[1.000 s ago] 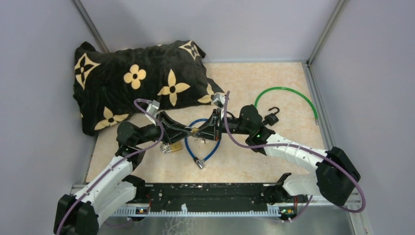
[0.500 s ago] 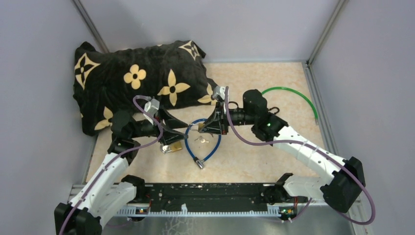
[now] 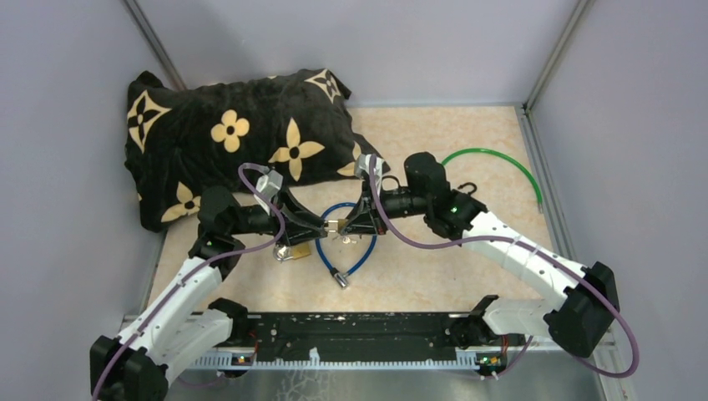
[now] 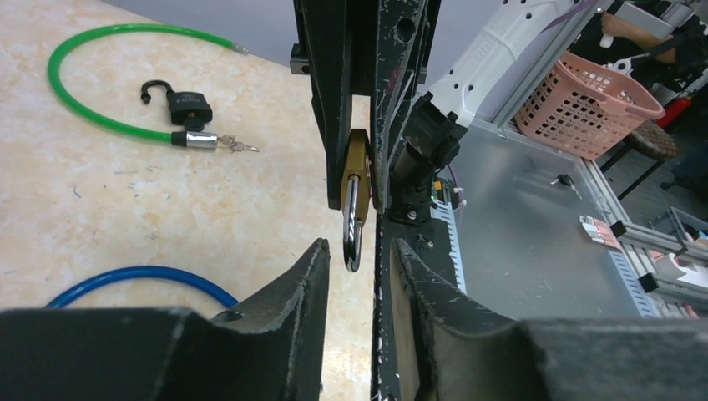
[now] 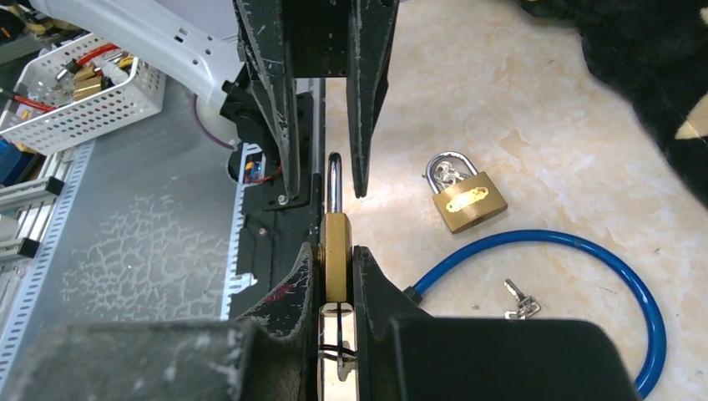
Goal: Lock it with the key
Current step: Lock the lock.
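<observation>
Your left pincer (image 4: pixel 361 255) has come back in, spread around the shackle (image 4: pixel 352 234) of the padlock (image 4: pixel 356 171) that your right pincer (image 5: pixel 336 259) pinches.

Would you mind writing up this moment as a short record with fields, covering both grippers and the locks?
right gripper: shut on brass padlock, shackle sticking out
left gripper: open, straddling that shackle
second brass padlock: lying flat on table
loose keys: on table inside blue cable loop
black padlock: shackle open, beside green cable
</observation>
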Controlling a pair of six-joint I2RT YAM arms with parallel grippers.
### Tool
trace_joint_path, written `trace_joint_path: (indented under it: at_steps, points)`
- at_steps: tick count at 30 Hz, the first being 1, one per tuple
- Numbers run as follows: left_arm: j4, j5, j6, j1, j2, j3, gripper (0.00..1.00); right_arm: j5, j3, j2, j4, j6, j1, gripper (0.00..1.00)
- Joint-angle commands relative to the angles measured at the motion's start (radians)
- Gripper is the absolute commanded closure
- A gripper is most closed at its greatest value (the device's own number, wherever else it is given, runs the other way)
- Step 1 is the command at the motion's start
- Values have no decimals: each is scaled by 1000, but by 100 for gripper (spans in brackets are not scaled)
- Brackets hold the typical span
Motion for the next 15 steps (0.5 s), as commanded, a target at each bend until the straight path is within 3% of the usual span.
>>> trace_joint_path:
  at_steps: [1, 6, 15]
  points:
    - [69, 0, -5, -23, 7, 28, 70, -6, 67, 3, 51, -22, 15, 100]
    - [98, -16, -28, -35, 8, 14, 100, -5, 73, 9, 52, -23, 21, 100]
    - [266, -102, -113, -132, 15, -49, 100, 27, 58, 43, 230, 45, 42, 100]
